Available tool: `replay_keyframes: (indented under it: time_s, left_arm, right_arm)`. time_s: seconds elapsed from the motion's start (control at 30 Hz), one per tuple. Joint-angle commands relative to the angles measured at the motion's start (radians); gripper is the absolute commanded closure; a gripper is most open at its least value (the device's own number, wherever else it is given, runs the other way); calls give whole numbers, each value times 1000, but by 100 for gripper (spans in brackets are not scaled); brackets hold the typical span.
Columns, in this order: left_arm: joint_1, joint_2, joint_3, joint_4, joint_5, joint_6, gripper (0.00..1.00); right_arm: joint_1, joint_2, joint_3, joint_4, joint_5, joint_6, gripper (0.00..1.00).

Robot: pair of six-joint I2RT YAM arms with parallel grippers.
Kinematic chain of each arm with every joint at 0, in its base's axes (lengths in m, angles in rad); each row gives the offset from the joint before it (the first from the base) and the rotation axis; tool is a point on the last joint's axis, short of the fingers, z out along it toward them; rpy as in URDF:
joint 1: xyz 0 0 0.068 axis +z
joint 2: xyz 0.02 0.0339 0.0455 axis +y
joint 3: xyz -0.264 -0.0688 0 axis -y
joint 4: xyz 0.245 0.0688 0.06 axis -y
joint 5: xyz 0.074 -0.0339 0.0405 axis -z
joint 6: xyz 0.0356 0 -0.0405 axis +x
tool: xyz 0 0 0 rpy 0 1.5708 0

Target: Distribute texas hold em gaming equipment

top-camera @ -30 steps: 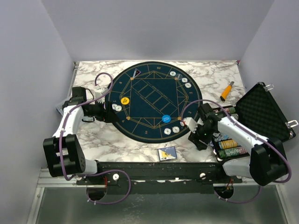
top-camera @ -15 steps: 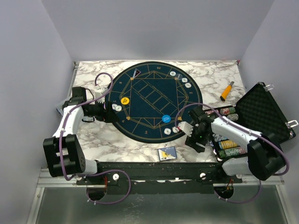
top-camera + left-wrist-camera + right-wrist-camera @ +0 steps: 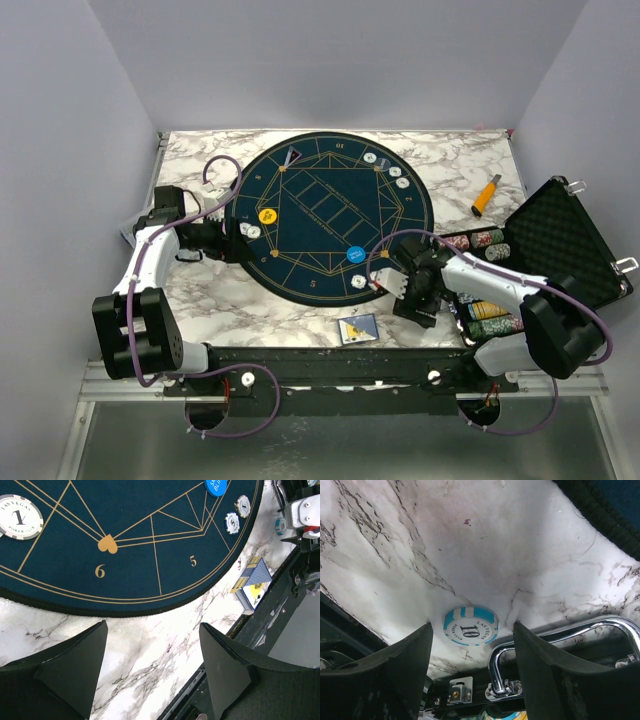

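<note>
In the right wrist view a white and light-blue poker chip (image 3: 470, 626) marked 10 lies flat on the marble. My right gripper (image 3: 472, 628) is open around it, and neither finger grips it. From above, the right gripper (image 3: 392, 283) hangs at the mat's near right edge. The round dark blue mat (image 3: 330, 215) carries a yellow disc (image 3: 267, 215), a blue disc (image 3: 355, 254) and several whitish chips (image 3: 397, 172). A card deck (image 3: 357, 328) lies by the near table edge. My left gripper (image 3: 152, 630) is open and empty over bare marble at the mat's left side.
The open black case (image 3: 560, 240) with chip rows stands at the right, and its chrome handle (image 3: 540, 645) is just behind the right fingers. An orange-handled tool (image 3: 486, 195) lies at the back right. The near table edge runs close below both grippers.
My right arm has swung left and towards the near edge, away from the case to the mat's rim. The left arm has not moved.
</note>
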Motion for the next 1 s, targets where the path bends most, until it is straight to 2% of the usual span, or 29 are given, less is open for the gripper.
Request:
replay_keyframes:
  time_s: [0.0, 0.27, 0.4, 0.67, 0.97]
  left_arm:
    - [7, -19, 3, 1, 14, 13, 24]
    - [7, -23, 5, 1, 12, 9, 24]
    - [7, -19, 7, 1, 12, 7, 24]
    - [7, -22, 7, 1, 8, 7, 24]
    - [13, -14, 14, -2, 23, 1, 24]
  right_arm:
    - [22, 30, -45, 59, 69, 9, 37]
    - [26, 42, -42, 65, 70, 6, 64]
    - [25, 34, -11, 53, 45, 25, 74]
    - [25, 41, 103, -15, -51, 37, 87]
    - [31, 119, 318, -72, -148, 48, 91]
